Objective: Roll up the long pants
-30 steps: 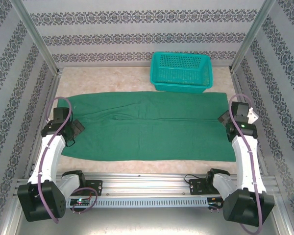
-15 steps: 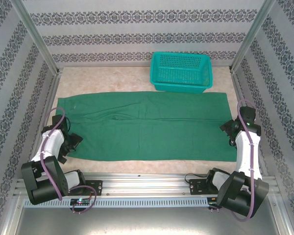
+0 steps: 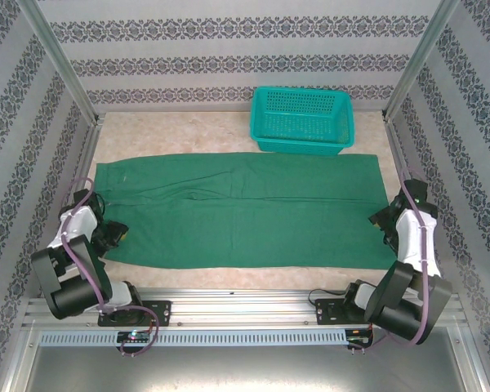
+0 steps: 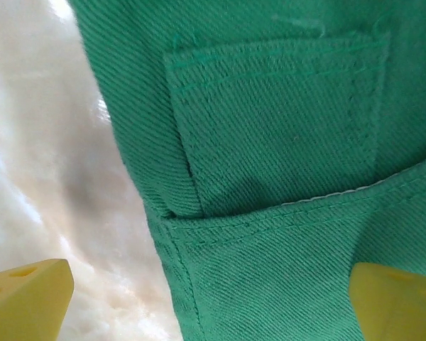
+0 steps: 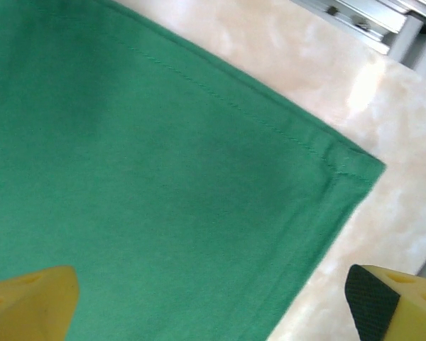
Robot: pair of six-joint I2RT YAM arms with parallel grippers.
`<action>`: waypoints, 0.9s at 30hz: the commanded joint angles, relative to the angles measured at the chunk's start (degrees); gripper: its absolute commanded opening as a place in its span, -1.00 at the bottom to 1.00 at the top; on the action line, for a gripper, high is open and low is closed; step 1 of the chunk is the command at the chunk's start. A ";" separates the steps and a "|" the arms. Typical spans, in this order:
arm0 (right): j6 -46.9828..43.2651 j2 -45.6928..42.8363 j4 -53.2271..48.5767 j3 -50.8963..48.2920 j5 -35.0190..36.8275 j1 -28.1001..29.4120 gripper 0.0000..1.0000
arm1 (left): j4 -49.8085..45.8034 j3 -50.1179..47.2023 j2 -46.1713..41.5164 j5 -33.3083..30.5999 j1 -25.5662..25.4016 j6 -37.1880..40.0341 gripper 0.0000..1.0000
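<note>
Your long pants [image 3: 245, 212] lie flat across the table [image 3: 171, 135], waist left, hems right, the teal basket [image 3: 302, 120] just beyond their far edge. Your left jaws gape over the pocket [image 4: 277, 121] at the near waist corner; your right jaws gape over the near hem corner.

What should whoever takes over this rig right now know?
The left gripper is open, holding nothing, above the waist end by the front pocket.
The right gripper is open, holding nothing, above the near hem corner.
The long pants lie spread flat across the table, waist left, hems right. The teal mesh basket stands just behind their far edge.
Done: pants laid out flat.
Left: the whole roll; none is started.
</note>
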 commanded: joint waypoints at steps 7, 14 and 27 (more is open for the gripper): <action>0.84 0.42 -3.24 0.69 2.06 -7.74 0.96 | 1.29 -0.52 -1.01 1.47 0.59 1.14 1.00; 4.51 4.37 -0.26 -2.06 -4.17 -11.59 0.92 | 0.97 0.42 -3.08 -0.04 0.59 1.58 1.00; 6.31 13.01 8.19 -6.13 -6.85 -11.59 0.69 | 2.74 -1.91 -2.69 0.84 0.60 2.71 0.93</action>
